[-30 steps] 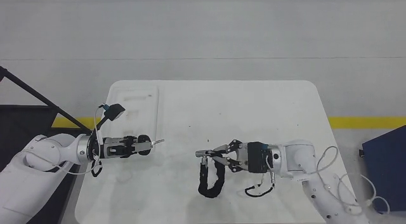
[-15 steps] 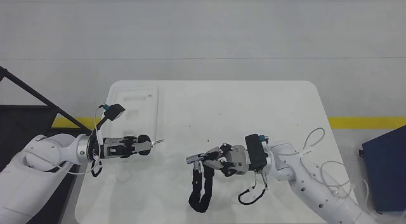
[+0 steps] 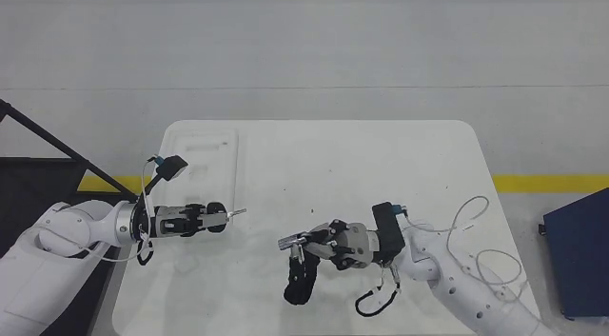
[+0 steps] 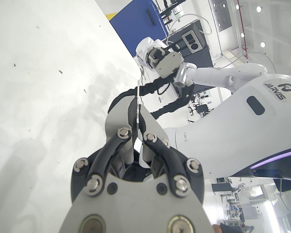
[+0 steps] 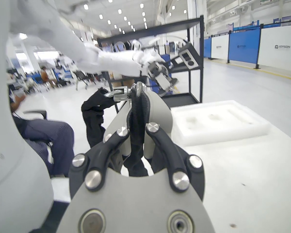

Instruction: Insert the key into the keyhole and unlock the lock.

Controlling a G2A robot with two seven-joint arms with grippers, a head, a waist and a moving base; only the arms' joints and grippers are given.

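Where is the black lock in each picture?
Top view: lock low in the middle, in the right gripper.
Left wrist view: lock far off, beyond the key.
Right wrist view: lock close up, hanging from the right gripper.
Shared landmark: the white table.

Silver key [image 4: 137, 105] aloft, black-sleeved lock [image 3: 301, 281] dangling opposite

Head of key [image 4: 137, 98] hidden between left fingers [image 4: 117, 120], keyhole of lock [image 5: 118, 95] perhaps too small to tell.

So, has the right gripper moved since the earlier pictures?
Yes. The right gripper, shut on the lock, shifted toward the table's near edge and slightly leftward.
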